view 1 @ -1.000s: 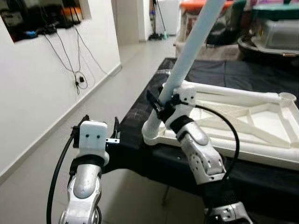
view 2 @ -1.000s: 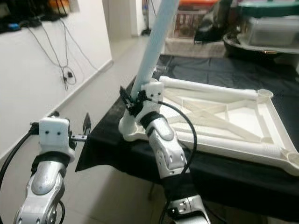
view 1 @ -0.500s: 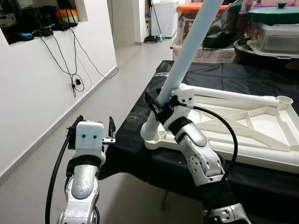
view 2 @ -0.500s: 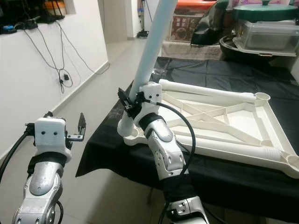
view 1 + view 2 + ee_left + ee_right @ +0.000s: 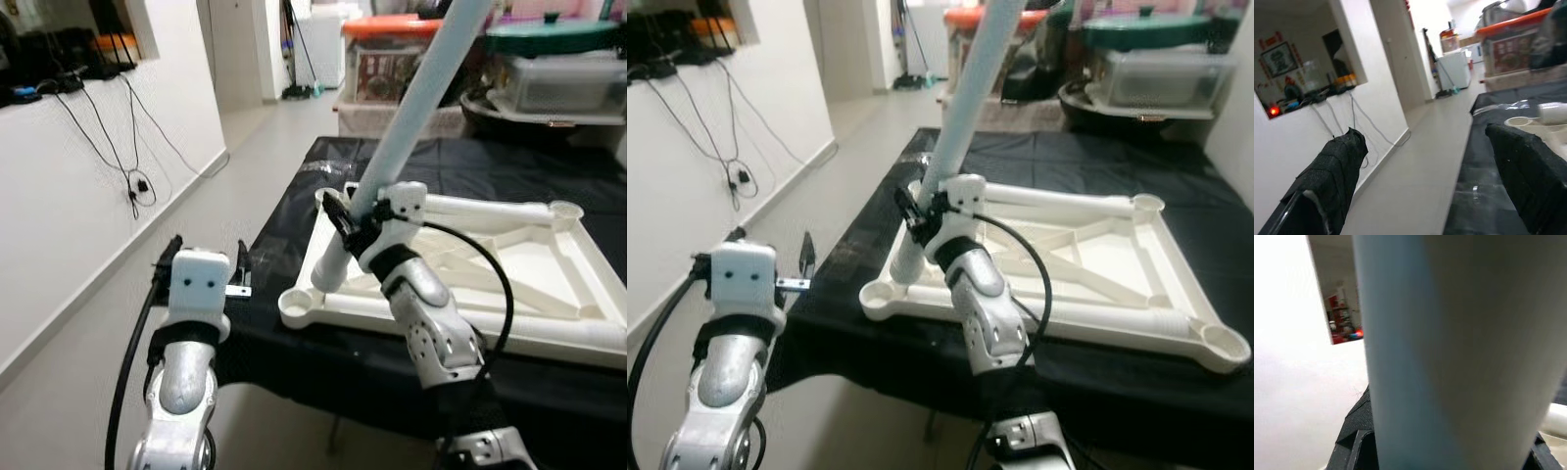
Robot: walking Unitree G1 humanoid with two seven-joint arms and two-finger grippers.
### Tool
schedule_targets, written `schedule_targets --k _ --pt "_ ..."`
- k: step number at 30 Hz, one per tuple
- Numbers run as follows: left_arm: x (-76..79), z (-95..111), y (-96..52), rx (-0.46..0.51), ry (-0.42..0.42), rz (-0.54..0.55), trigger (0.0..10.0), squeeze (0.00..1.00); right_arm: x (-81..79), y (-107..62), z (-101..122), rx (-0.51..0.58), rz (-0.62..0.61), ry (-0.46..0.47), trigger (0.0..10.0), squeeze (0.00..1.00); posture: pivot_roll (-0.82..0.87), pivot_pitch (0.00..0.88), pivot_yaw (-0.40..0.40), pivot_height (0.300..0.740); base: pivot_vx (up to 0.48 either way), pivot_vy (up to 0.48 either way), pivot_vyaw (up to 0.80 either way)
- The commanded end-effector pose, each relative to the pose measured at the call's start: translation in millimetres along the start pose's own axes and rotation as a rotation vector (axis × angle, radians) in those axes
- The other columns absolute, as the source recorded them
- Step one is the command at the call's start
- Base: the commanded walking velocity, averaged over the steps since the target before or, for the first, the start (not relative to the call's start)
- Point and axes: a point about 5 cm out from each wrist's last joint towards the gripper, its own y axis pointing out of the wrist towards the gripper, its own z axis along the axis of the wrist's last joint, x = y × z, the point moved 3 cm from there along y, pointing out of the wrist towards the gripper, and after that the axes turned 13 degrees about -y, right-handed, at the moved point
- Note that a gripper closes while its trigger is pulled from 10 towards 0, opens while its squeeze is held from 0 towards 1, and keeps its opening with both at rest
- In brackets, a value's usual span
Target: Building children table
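One white plastic table frame (image 5: 549, 284), upturned on black-draped table (image 5: 549, 162). One pale blue plastic tube leg (image 5: 407, 127), tilted, lower end inside the frame near its near-left corner socket. Right gripper (image 5: 355, 217) clamped around leg. Left gripper (image 5: 206, 257) spread, empty, left of table.

No words, numbers or brand names clear enough to read anywhere. Red and white marks seen on the box (image 5: 1515, 46) under the orange lid, but too blurry to make out. Dark marks seen in the framed picture (image 5: 1276, 58) on the far wall, also too small and fuzzy to read.
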Motion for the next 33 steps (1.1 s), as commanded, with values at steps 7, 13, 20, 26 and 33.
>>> schedule_targets --k 7,13,20,26,33 --pt "0.4 -1.9 -0.6 -0.008 0.004 0.005 10.0 0.0 -3.0 1.6 3.7 0.016 0.012 -0.008 10.0 0.0 0.04 0.0 -0.002 0.74 0.28 0.0 0.0" --pt "1.1 -5.2 -1.7 -0.018 -0.004 0.006 10.0 0.0 -1.4 1.6 3.7 0.018 0.008 -0.008 10.0 0.0 0.04 0.0 0.002 0.74 0.276 0.0 0.0" --pt "-0.9 -9.1 -6.3 -0.044 -0.061 0.031 10.0 0.0 -2.6 6.2 9.3 0.039 0.031 0.005 10.0 0.0 0.04 0.0 0.002 0.74 0.115 0.0 0.0" --pt "-2.8 -16.1 -15.1 -0.079 -0.067 0.022 10.0 0.0 -6.3 24.3 25.9 0.087 0.174 0.037 10.0 0.0 0.05 0.0 -0.003 0.74 0.0 0.0 0.0" --pt "-6.1 -26.6 -36.0 -0.154 -0.078 -0.017 10.0 0.0 -16.6 45.5 37.8 0.077 0.51 0.075 10.0 0.0 0.09 0.0 -0.031 0.74 0.0 0.0 0.0"
